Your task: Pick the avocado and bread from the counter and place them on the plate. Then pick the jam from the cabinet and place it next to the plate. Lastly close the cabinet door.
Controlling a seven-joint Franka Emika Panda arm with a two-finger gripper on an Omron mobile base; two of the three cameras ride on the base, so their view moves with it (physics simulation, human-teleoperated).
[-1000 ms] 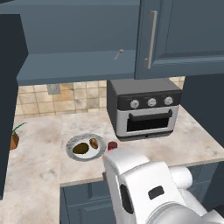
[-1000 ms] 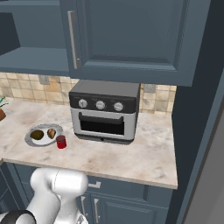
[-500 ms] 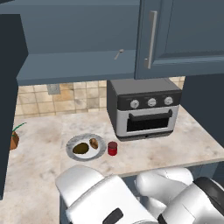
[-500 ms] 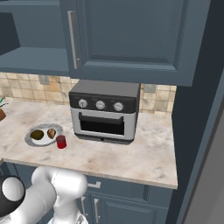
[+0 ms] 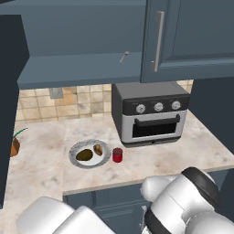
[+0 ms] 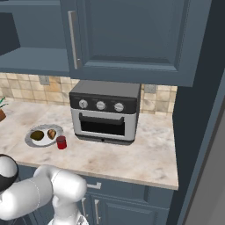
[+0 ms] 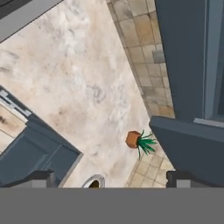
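Observation:
The grey plate (image 5: pixel 75 148) lies on the marble counter and holds the dark green avocado (image 5: pixel 84 155) and the brown bread (image 5: pixel 98 149). The red jam jar (image 5: pixel 117 155) stands right of the plate, close to its rim. From the right base view I see the same plate (image 6: pixel 33 140), avocado (image 6: pixel 37 135), bread (image 6: pixel 52 134) and jam (image 6: pixel 61 142). The upper cabinet's door (image 5: pixel 9 100) stands open at the left, baring its shelf (image 5: pixel 82 68). In the hand view my gripper (image 7: pixel 111 180) is open and holds nothing, high above the counter, with a sliver of the plate (image 7: pixel 97 177) between the fingertips (image 7: pixel 41 177).
A toaster oven (image 5: pixel 153 114) stands right of the jam. A small potted plant (image 5: pixel 16 144) sits at the counter's far left, also seen as the plant (image 7: pixel 140 141) by the tiled wall. A shut cabinet with a long handle (image 5: pixel 157 41) hangs above the oven.
My arm has swung up and to the left, moving from the middle of the left base view to its bottom edge. Plate, food and jam have not moved.

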